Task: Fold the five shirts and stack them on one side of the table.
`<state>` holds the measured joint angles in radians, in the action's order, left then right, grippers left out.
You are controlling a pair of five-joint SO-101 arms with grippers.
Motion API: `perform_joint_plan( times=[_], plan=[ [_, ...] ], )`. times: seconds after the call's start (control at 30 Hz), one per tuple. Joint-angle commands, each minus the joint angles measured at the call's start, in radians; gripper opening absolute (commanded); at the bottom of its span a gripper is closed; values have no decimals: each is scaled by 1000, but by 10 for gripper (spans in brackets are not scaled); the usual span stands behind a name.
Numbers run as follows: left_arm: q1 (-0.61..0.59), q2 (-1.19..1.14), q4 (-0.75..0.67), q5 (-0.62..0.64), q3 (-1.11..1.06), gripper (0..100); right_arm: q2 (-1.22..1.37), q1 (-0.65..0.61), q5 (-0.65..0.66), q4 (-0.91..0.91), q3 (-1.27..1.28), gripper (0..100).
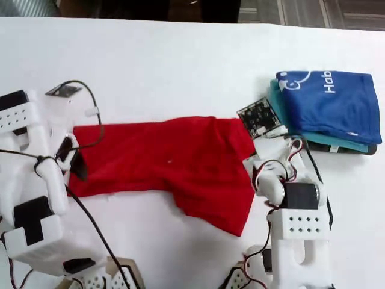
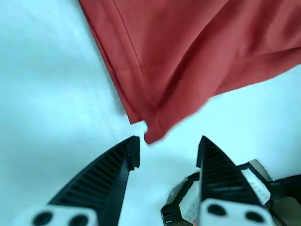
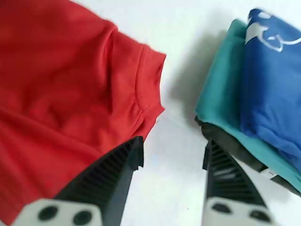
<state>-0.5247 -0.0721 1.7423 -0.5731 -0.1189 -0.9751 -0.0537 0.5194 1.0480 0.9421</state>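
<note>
My left claw (image 2: 169,143) and right claw (image 3: 174,142) are both spread apart, holding nothing. Three folded shirts (image 1: 328,105) sit stacked by the right edge of the table (image 1: 180,60). The red shirt (image 1: 162,159) lies mid-table, half folded I think, and needs stacking too.
</note>
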Motion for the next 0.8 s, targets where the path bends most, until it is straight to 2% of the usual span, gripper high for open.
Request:
perform_joint_plan(
  times=[0.0, 0.1, 0.23, 0.3, 0.33, 0.37, 0.4, 0.47, 0.53, 0.67, 0.77],
  plan=[
    [12, 46, 40, 6, 70, 210, -13, 1, -11, -39, -3, 208],
    [12, 37, 35, 20, 124, 211, 5, 1, -11, -45, -3, 208],
    [43, 35, -132, 198, 148, 211, 160, 1, -81, -150, -15, 206],
    [86, 34, -239, 281, 120, 193, 277, -5, -149, -177, -64, 151],
    [115, 34, -290, 299, 101, 150, 338, -18, -183, -176, -103, 92],
    [144, 34, -334, 302, 79, 82, 398, -30, -210, -171, -143, 20],
    [175, 34, -374, 304, 58, 14, 458, -48, -232, -156, -184, 11],
    [226, 34, -445, 304, 10, 49, 570, -105, -253, -108, -270, 33],
    [253, 12, -496, 304, -19, 20, 671, -170, -258, -54, -350, 19],
    [247, -124, -565, 304, -21, 26, 835, -278, -252, -7, -457, 19],
    [209, -269, -589, 302, 35, 26, 940, -282, -252, -10, -493, 19]
  ],
)
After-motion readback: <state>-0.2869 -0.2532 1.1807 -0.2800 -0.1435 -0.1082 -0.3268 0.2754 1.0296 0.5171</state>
